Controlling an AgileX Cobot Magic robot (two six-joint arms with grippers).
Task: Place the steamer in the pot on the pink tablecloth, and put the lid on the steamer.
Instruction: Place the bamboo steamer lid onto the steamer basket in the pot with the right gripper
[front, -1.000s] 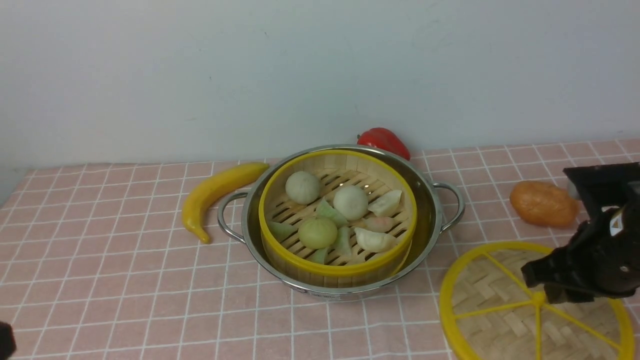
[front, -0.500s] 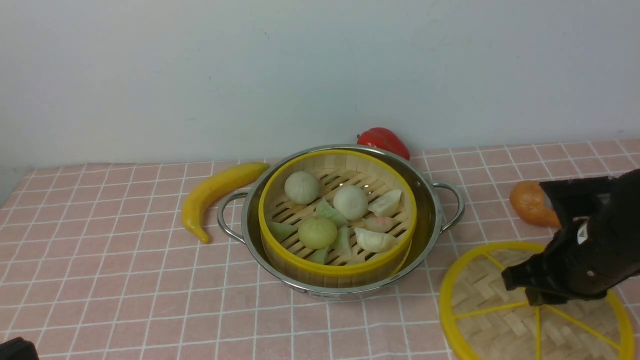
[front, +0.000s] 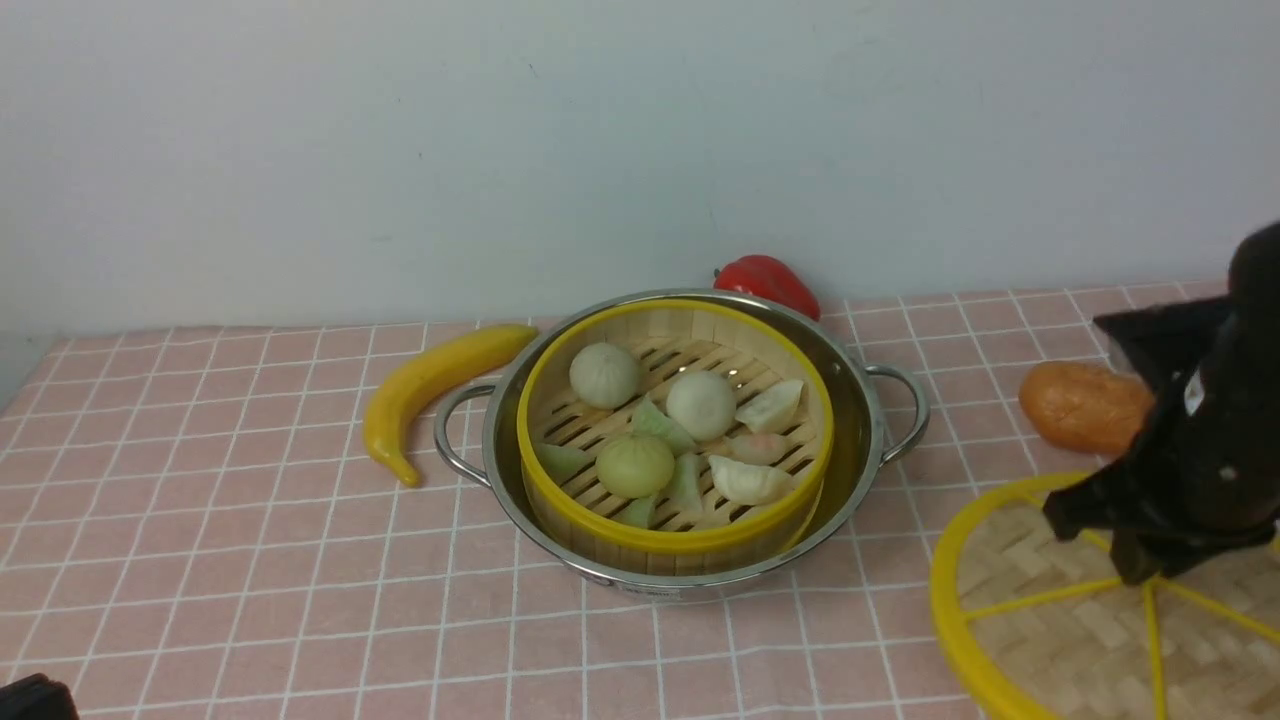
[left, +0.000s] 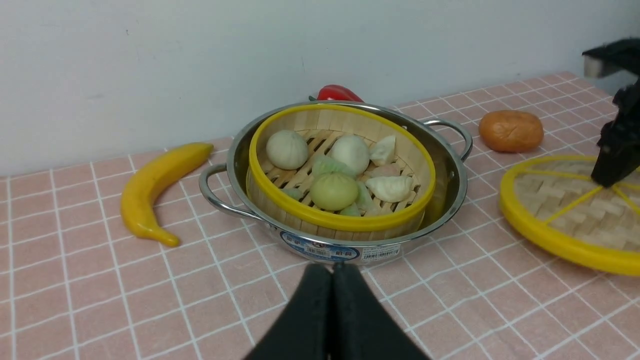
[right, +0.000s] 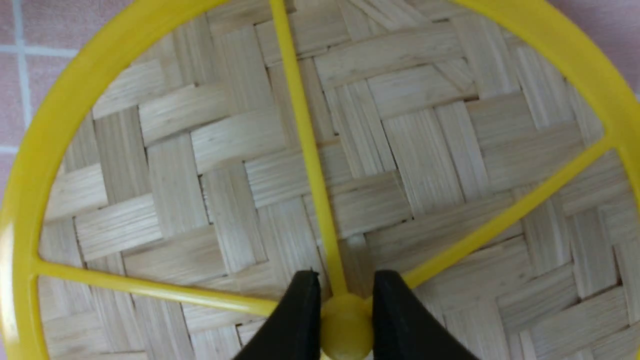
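The steamer (front: 675, 540), a bamboo basket with yellow rims holding buns and dumplings, sits inside the steel pot (front: 862, 400) on the pink tablecloth (front: 200, 500). The woven lid (front: 1040, 620) with yellow rim and spokes is held just above the table at the front right, partly cut off by the frame edge. My right gripper (front: 1140, 570) points down onto its centre. In the right wrist view its two black fingers (right: 300, 310) press the yellow hub from both sides, so the right gripper (right: 345, 300) is shut on the lid (right: 225, 175). My left gripper (left: 332, 272) hangs shut and holds nothing, in front of the pot (left: 452, 165).
A yellow banana (front: 430, 385) lies left of the pot. A red pepper (front: 770, 280) sits behind the pot by the wall. An orange bread-like item (front: 1085, 405) rests just beyond the lid, close to my right arm.
My right gripper has closed its fingers on the lid's hub. The lid has shifted to the right and looks larger and nearer. The left arm has stayed put.
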